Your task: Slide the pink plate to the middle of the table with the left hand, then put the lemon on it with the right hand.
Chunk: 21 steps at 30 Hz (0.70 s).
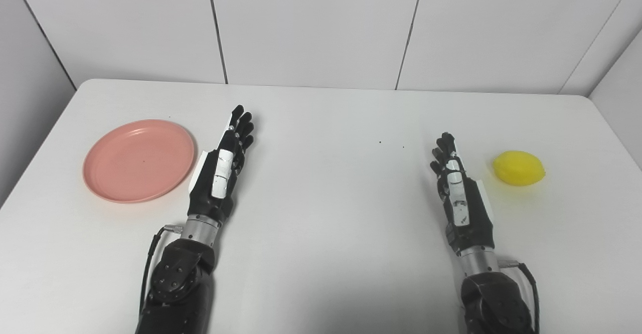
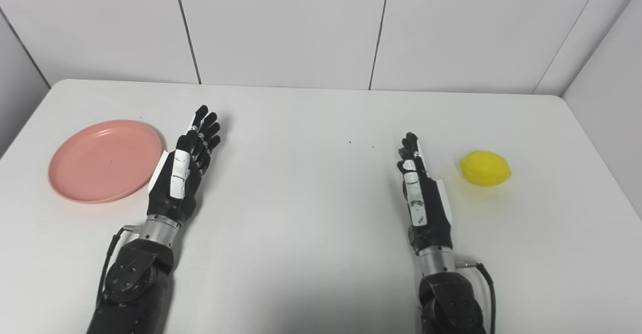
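Note:
A round pink plate lies flat on the white table at the left. My left hand hovers just right of the plate's rim, fingers stretched forward and apart, holding nothing; it does not touch the rim. A yellow lemon sits on the table at the right. My right hand hovers a short way to the lemon's left, apart from it, also open with straight fingers and nothing in it.
White wall panels stand behind the table's far edge and along both sides. Two tiny dark specks mark the tabletop between the hands.

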Tool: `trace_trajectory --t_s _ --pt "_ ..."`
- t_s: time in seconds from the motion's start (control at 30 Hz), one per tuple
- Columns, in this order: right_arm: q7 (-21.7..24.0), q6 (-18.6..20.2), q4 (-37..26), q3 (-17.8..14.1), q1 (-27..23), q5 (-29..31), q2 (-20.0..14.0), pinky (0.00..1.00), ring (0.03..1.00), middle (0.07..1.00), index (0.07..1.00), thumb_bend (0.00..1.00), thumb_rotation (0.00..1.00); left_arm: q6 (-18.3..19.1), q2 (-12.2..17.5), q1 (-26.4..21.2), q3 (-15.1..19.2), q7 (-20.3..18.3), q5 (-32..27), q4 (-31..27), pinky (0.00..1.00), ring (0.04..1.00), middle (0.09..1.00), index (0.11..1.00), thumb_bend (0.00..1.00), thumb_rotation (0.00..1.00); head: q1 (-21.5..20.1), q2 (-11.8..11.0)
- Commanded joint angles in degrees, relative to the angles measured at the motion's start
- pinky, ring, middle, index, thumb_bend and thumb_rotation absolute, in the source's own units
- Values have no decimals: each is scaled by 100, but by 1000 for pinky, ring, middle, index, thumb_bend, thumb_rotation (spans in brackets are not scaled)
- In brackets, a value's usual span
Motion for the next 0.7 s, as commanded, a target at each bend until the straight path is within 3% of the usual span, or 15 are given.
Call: trace_trajectory --t_s 0.0,0.67 --pt "55 -310 69 -20 -44 87 -21 1000 1000 1000 1000 491 1000 -197 -24 269 -22 10 34 295 1000 1000 1000 1000 779 1000 0 5" --pt "69 -360 249 2 -139 93 -54 1000 1000 1000 1000 514 1000 -328 -56 507 -26 -135 -174 308 1000 1000 1000 1000 770 1000 21 -111"
